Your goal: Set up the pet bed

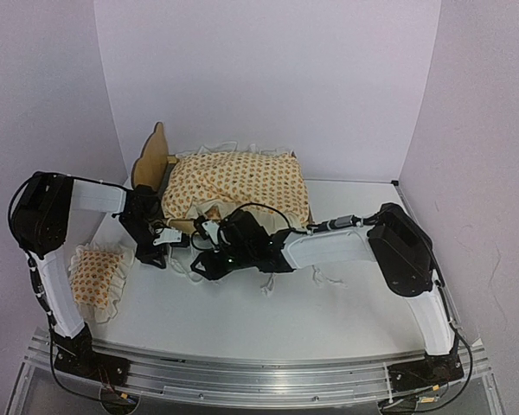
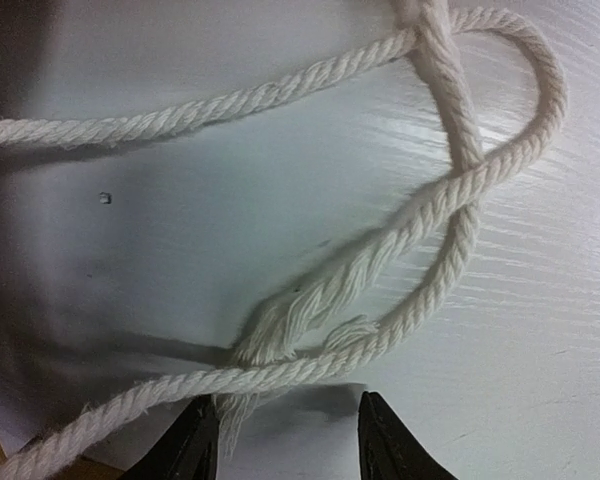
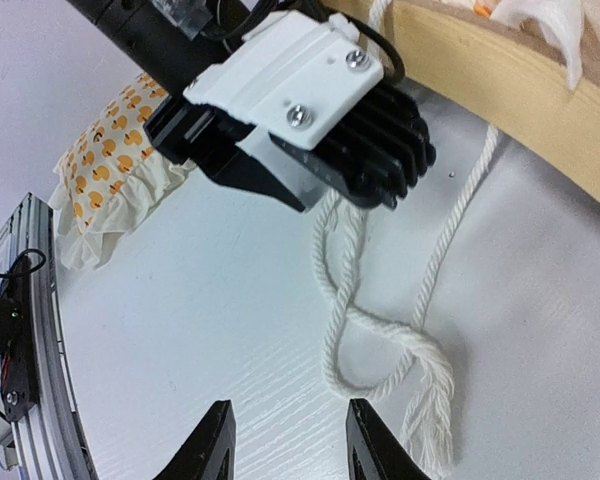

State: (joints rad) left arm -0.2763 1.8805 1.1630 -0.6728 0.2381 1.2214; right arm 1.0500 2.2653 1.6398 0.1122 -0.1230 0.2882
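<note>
Risk: tie cords (image 2: 380,260) lay looped beside pet bed (image 1: 153,164) rail, rear-left of table (image 1: 346,316). Left gripper (image 2: 286,405) & right gripper (image 3: 288,408) both gaped, empty. Pinching one strand w/ frayed end could slip or drag cushion (image 1: 238,181) askew.

From above, the light is soft and even, the walls (image 1: 268,78) tinged lilac, with only pale shadows on the counter (image 1: 329,303). At my left wrist, streaky glare whitens the right side while deep shadow fills the left. The cord (image 2: 180,113) is sharp, and my left end effector (image 2: 285,440) is near-black. My right wrist view is bright, the counter almost washed out.
</note>
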